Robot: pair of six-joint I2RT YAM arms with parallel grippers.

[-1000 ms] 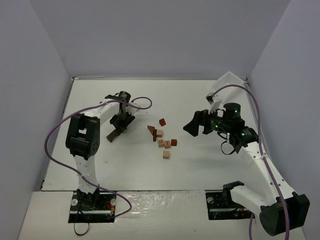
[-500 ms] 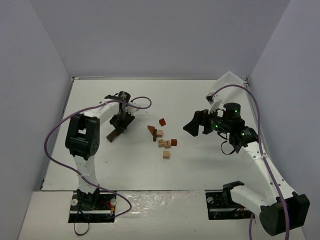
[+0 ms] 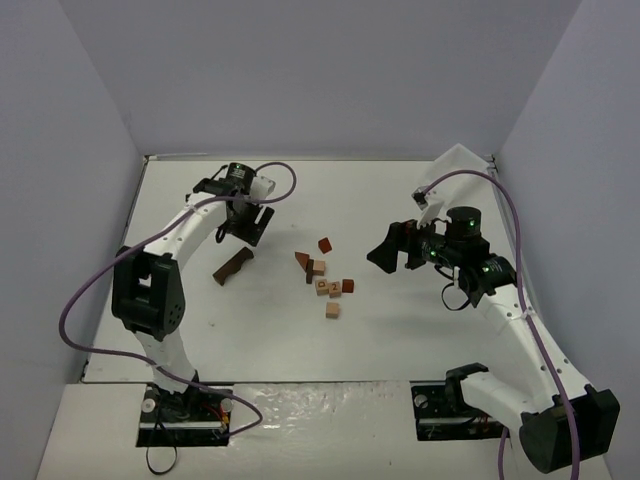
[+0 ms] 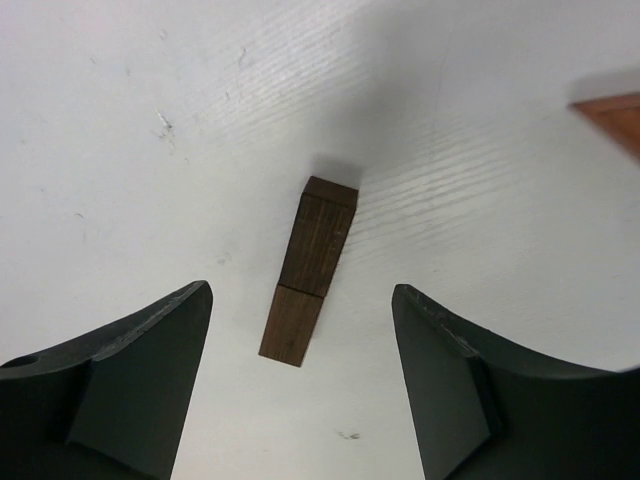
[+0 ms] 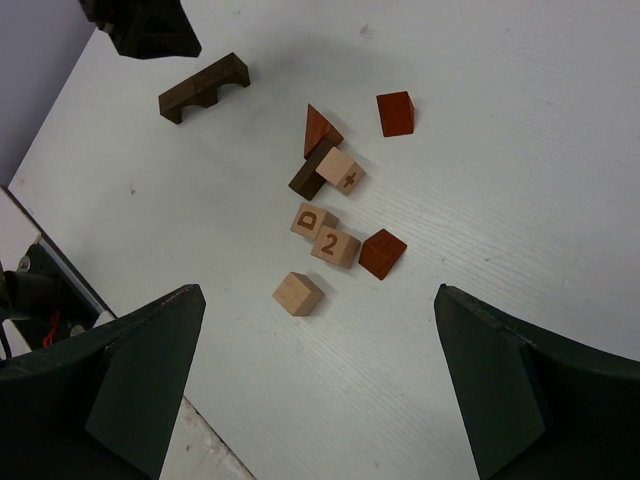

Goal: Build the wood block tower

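table (image 3: 400,330) — white, faintly grained, scuffed | walls (image 3: 330,80) — plain lavender-grey, on three sides

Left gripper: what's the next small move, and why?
Probably the left gripper should descend straight and close on the dark arch block. The block lies flat on the table, centred between the open fingers, narrow side across them, apart from the other blocks.

Worktop (image 5: 520,180) white, faint grain. Arch block (image 5: 203,86) and short block (image 5: 308,178) dark brown. Wedge (image 5: 320,129) and two cubes (image 5: 395,113) (image 5: 381,253) reddish-brown. D cube (image 5: 312,219), 2 cube (image 5: 335,246) and + cube (image 5: 341,170) pale tan, characters printed dark. Plain cube (image 5: 298,293) pale tan. My left hand (image 3: 247,228) and right hand (image 3: 393,249) black.
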